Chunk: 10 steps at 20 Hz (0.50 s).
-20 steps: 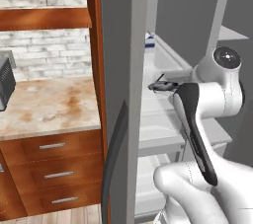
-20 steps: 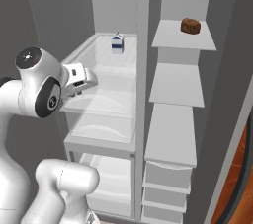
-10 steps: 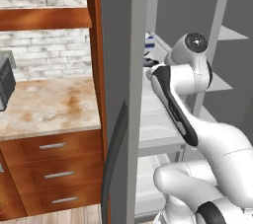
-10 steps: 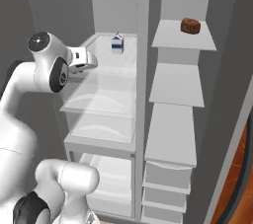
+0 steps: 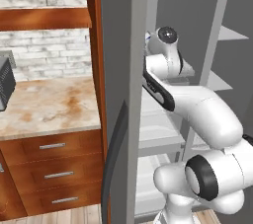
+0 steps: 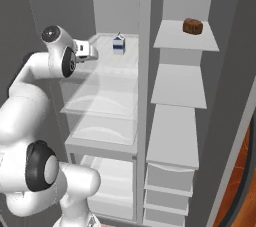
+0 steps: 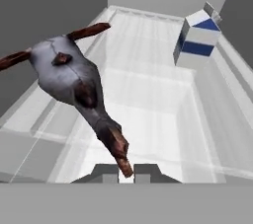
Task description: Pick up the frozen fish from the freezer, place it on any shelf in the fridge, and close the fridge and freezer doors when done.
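claw (image 7: 126, 172) pressed together on the tail end of the frozen fish (image 7: 74, 80), whose long axis runs diagonally out ahead of it to the left, hanging over the near edge of the top fridge shelf (image 7: 148, 99); milk carton (image 7: 196, 40) sits toward its far right corner.

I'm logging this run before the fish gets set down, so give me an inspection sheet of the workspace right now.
Surface: top fridge shelf, pale, bare under the hand.
Job's things: frozen fish hanging over that shelf, pinched at one end; both doors open.
Clutter: milk carton upright at the shelf's back; brown lump on the top right-hand shelf.
Grippers: gripper shut on the fish.
Cables: nothing seen.
Surroundings: counter, wooden drawers, brick wall.
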{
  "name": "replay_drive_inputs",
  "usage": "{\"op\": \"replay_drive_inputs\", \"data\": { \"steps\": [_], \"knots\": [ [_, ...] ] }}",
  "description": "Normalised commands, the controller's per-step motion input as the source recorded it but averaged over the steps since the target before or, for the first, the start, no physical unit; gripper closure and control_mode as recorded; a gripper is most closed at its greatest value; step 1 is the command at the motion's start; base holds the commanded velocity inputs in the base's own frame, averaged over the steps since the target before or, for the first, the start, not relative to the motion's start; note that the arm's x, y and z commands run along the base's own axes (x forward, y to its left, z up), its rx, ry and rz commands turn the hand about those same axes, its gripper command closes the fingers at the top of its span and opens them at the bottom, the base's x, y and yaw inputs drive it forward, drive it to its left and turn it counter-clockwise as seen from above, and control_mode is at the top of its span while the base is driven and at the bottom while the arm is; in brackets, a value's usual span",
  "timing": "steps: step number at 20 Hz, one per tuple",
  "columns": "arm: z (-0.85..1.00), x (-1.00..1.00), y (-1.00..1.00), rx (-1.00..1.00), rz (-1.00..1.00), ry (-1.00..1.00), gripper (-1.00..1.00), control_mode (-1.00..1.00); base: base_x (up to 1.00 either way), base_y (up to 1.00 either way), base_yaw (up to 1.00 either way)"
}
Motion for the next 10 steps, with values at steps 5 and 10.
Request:
{"op": "replay_drive_inputs", "data": {
  "steps": [5,10],
  "knots": [
    [-0.36,1.0,0.03,0.0,-0.03,0.0,-1.0,-1.0,0.0,0.0,0.0],
    [-0.16,0.79,-0.31,0.02,-0.03,-0.04,-1.0,-1.0,0.0,0.0,0.0]
  ]
}}
